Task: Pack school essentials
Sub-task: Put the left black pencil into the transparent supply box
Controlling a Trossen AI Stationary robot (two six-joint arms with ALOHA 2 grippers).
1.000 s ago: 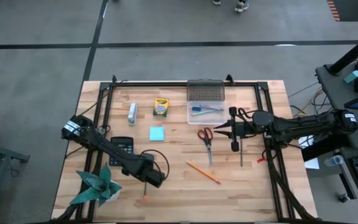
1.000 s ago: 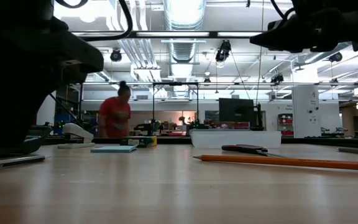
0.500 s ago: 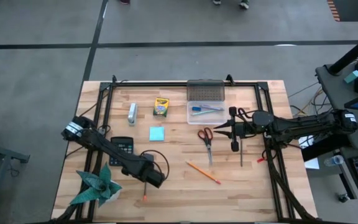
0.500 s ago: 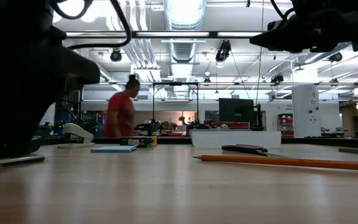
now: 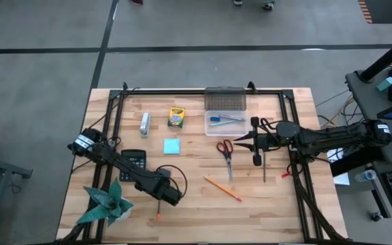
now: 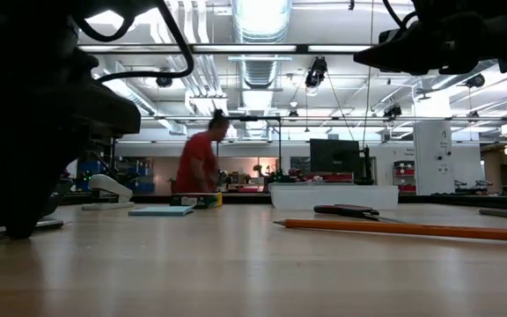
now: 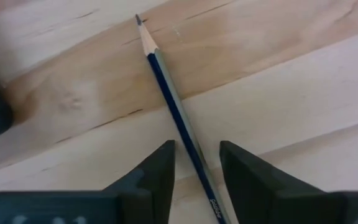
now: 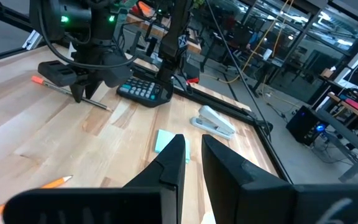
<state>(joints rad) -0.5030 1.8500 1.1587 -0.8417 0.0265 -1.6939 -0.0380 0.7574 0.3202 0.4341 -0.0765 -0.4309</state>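
The left gripper [image 5: 160,203] was down at the table [image 5: 271,204], its fingers [image 7: 156,171] apart with a blue pencil [image 7: 173,106] lying between them, not clamped; the pencil's sharpened tip pointed away beyond the fingertips and its orange end stuck out behind the gripper toward the table's near edge. The calculator [image 5: 135,160] lay just behind that arm, the paper plant [image 5: 105,203] beside it. The right gripper [image 5: 253,143] hung above the table with its fingers [image 8: 169,163] slightly apart, holding nothing. Just ahead of its fingertips lay the scissors [image 5: 226,151]; to one side sat the clear box [image 5: 225,119] with pens inside, to the other an orange pencil [image 5: 222,188]. Farther ahead lay the note pad [image 5: 171,146], crayons [image 5: 175,117] and stapler [image 5: 145,124].
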